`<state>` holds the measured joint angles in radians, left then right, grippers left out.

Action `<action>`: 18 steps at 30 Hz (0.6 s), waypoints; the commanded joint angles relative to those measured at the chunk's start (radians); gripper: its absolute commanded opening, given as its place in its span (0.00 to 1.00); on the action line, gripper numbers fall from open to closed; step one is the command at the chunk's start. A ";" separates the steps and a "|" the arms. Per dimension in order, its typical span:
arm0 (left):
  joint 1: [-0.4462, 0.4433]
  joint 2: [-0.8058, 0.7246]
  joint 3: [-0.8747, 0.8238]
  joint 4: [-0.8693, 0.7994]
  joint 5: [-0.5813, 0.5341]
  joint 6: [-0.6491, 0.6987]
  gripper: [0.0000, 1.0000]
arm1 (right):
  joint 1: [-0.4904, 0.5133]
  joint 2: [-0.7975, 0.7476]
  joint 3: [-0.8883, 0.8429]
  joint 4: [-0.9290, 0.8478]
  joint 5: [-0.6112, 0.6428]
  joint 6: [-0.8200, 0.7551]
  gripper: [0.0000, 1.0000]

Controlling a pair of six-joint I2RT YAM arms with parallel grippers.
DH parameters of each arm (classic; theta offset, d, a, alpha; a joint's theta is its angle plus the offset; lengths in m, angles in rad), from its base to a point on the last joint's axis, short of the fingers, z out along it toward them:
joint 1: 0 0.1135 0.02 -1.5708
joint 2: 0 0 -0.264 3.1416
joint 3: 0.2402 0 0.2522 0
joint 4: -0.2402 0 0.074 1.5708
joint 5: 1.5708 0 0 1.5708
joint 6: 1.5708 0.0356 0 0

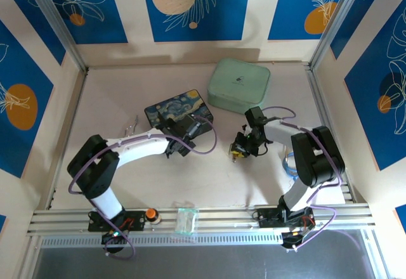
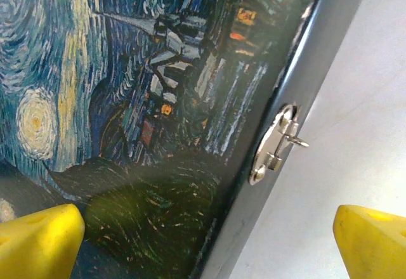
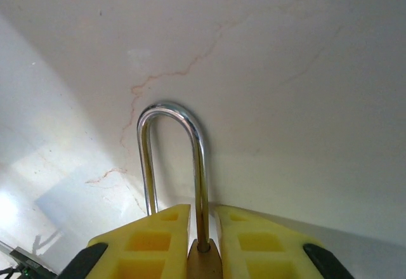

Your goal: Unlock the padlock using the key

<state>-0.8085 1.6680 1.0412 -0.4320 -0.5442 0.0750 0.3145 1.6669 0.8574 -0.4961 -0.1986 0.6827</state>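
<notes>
my right gripper [image 3: 203, 214] pinches the padlock [image 3: 201, 190] by its brass body right of the table's [image 1: 209, 184] middle, shackle out, while my left gripper [image 2: 206, 244] hangs spread over the latch [image 2: 276, 146] of the starry-night box [image 2: 127, 101]; best held firm, keyhole exposed.

table [image 1: 209, 177]: pale | on it: painted box [image 1: 179, 111]; green case [image 1: 239, 85]

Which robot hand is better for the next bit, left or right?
Left. The right hand is shut on the padlock, so it is busy. The left hand hangs open and empty above the painted box.
</notes>
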 commanded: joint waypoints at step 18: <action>0.021 -0.189 -0.070 -0.187 -0.053 -0.127 1.00 | 0.149 -0.009 0.096 -0.344 0.347 -0.003 0.41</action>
<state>-0.7982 1.4879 0.9688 -0.5491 -0.5713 -0.0090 0.4538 1.6756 0.9558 -0.6926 0.0490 0.6693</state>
